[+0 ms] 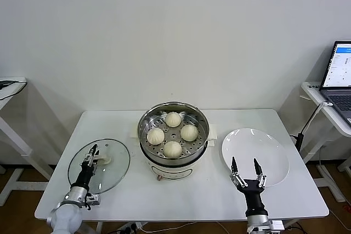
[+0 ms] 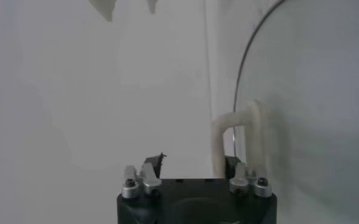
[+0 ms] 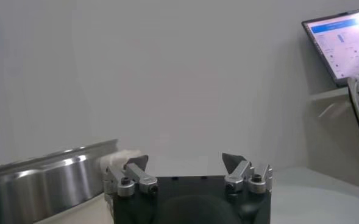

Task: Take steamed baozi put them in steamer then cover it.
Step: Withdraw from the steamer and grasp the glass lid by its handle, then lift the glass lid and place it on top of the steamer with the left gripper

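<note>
Left gripper (image 1: 93, 153): fingers partly closed around the white rectangular handle (image 2: 243, 137) of the round clear glass cover (image 1: 99, 166), lying flat on the white table (image 1: 181, 195). Right gripper (image 1: 247, 166): fingers spread wide, empty, above the table before the flat white plate (image 1: 255, 156). Four cream-white pleated baozi (image 1: 173, 133) sit inside the uncovered round stainless-steel steamer (image 1: 173, 132).

Shiny polished-metal steamer (image 1: 173, 135), clear glass cover (image 1: 112, 168), glossy white plate (image 1: 274, 152), smooth matt table (image 1: 181, 195).

White table (image 1: 181, 198): cover (image 1: 112, 171), steamer (image 1: 173, 160), plate (image 1: 269, 152).
</note>
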You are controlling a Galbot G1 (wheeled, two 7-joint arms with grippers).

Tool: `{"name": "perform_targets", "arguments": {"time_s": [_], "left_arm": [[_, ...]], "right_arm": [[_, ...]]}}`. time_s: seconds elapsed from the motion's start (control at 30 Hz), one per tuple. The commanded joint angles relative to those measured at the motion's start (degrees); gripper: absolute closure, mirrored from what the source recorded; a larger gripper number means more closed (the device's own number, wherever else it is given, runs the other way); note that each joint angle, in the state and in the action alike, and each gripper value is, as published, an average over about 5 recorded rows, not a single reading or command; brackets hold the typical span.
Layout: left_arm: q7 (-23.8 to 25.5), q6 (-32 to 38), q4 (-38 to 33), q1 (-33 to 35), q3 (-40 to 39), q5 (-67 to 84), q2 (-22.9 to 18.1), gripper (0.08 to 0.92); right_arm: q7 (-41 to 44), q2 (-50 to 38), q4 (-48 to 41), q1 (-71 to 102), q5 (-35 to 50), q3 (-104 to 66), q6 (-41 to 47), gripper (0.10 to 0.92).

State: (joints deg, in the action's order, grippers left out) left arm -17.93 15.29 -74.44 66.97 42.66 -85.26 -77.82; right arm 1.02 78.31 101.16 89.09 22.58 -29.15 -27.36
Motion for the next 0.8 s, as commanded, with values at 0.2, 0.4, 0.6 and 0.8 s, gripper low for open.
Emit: {"name": "perform_targets", "arguments": {"time_s": [0.2,0.4,0.6,0.8], "left_arm": [[-1.0,0.9,-1.4,0.4,0.1,-0.4,-0.4,0.692],[-0.8,0.6,-7.9,3.1,1.0,0.3,-0.3,0.81],[3.5,-3.9,-21.3,8.7,2.4,7.3,2.1,0.81],[13.8,-11.1,-33.1,12.1,2.4,16.8,6.6,0.81]], "right_arm": [[-0.2,0.1,-0.3,-0.2,-0.2,0.0,-0.3,0.203],[-0.2,0.2,-0.1,-0.2,-0.2,0.2,-0.4,0.203],[-0.3,-0.1,0.5,-0.2,-0.2,0.5,-0.2,0.203],[-0.3,-0.6,1.1,0.0,0.3,0.4,-0.2,0.203]]}}
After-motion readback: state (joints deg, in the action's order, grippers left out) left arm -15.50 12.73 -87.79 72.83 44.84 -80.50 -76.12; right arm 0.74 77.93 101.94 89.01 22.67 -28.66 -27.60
